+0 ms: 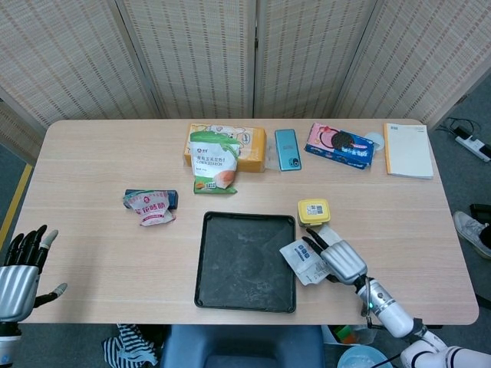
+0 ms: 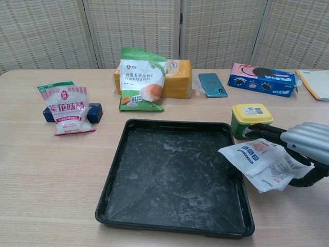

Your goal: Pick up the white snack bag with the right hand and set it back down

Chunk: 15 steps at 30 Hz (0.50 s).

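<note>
- Fingers [image 1: 316, 247] of the right hand [image 1: 337, 261], seen from the head view, are closed over the white snack bag [image 1: 301, 261] and have it in their grip; the bag juts out toward the black tray [image 1: 245, 262] and overlaps the tray's right rim.
- Just behind that hand stands a small yellow-lidded tub [image 1: 314, 211], close to the bag's far corner.
- Down at the near left corner, off the table [image 1: 100, 230], the left hand [image 1: 21, 272] hangs with its fingers spread and nothing in them.
- Along the far side lie a green corn starch bag [image 1: 212, 164] leaning on a yellow box [image 1: 249, 147], a teal phone [image 1: 287, 149], a cookie box [image 1: 339, 144] and a notebook [image 1: 407, 149]; a pink-and-white packet [image 1: 152, 208] rests on a dark blue bar toward the left.
- From the chest view, the right hand [image 2: 303, 145] comes in at the right edge with its dark fingers [image 2: 267, 131] laid over the top of the white snack bag [image 2: 262, 160] and the thumb curling beneath, so the bag is pinched between them.
- The bag is tilted, its left corner hanging over the right edge of the black tray [image 2: 175, 177].
- The yellow-lidded tub [image 2: 251, 120] sits right behind the fingertips; whether they touch it I cannot tell.
- The left hand does not show from this camera.
</note>
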Available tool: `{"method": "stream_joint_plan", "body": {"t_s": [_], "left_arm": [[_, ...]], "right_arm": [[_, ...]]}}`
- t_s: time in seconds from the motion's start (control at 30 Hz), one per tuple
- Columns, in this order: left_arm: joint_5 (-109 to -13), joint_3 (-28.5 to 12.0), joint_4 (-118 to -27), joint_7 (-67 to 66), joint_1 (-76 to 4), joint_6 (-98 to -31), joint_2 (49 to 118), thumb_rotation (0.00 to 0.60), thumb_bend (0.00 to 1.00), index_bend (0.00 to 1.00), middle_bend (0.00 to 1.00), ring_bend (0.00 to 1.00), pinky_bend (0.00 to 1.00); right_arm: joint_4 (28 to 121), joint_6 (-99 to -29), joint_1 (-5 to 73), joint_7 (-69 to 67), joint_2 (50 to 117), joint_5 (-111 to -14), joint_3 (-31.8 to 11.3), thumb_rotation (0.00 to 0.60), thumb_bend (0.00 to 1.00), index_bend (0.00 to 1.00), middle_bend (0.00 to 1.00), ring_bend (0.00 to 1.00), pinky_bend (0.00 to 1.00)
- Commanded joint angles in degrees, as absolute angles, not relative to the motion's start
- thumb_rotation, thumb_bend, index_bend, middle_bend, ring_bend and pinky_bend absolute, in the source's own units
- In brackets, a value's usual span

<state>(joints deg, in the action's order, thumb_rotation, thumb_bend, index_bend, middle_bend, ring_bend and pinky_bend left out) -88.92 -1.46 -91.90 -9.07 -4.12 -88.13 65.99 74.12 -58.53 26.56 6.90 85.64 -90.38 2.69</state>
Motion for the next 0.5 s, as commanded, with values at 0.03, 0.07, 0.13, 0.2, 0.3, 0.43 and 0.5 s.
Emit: {"method": "stream_joint_plan", "body": {"t_s": [0.03,0.07,0.13,0.2,0.3,0.43,0.5], "left_arm": [[-88.9,-1.5,-91.9,-9.2,-4.1,-88.1,66.0,0.600,0.14,0.00,0.00,0.05,0.01],[-88.9,-1.5,-91.9,-9.1,-4.1,-88.2,66.0,0.600,0.14,0.00,0.00,0.05,0.01],[-88.8,-1.5,-91.9,-9.1,-4.0,-88.2,66.0,0.600,0.14,0.00,0.00,0.05,0.01],[-88.6,-1.6,-91.8,-9.2,-4.1,-88.0,66.0,0.600,0.14,0.00,0.00,0.05,0.01],[-88.5,-1.6,-91.9,-9.6,-4.2,-87.8,66.2,0.600,0.14,0.00,0.00,0.06,0.01],[-88.7,-1.5,-92.0,-10.5,-4.2,-87.7,66.5,0.600,0.14,0.00,0.00,0.06,0.01],[-88.5,-1.5,-92.0,-10.9,-4.3,-87.6,66.6,0.600,0.14,0.00,0.00,0.06,0.01]], "right_arm": [[77.1,-54.8,27.9,6.6,83.8,-89.0,2.8,0.600,0.33,0.00,0.00,0.74,0.93],[78.2,-53.9,28.2,6.3,82.7,-88.9,3.2,0.600,0.33,0.00,0.00,0.74,0.93],[80.6,-53.8,28.1,6.1,80.2,-89.6,4.3,0.600,0.33,0.00,0.00,0.74,0.93],[82.1,-55.4,27.3,6.2,78.2,-90.7,5.4,0.600,0.33,0.00,0.00,0.74,0.93],[82.6,-57.6,26.0,5.7,76.4,-91.8,6.6,0.600,0.33,0.00,0.00,0.74,0.93],[81.5,-57.4,26.1,2.0,75.6,-92.1,7.1,0.600,0.33,0.00,0.00,0.74,0.93],[80.3,-56.5,26.6,0.0,75.7,-92.2,7.1,0.600,0.33,0.00,0.00,0.74,0.93]]}}
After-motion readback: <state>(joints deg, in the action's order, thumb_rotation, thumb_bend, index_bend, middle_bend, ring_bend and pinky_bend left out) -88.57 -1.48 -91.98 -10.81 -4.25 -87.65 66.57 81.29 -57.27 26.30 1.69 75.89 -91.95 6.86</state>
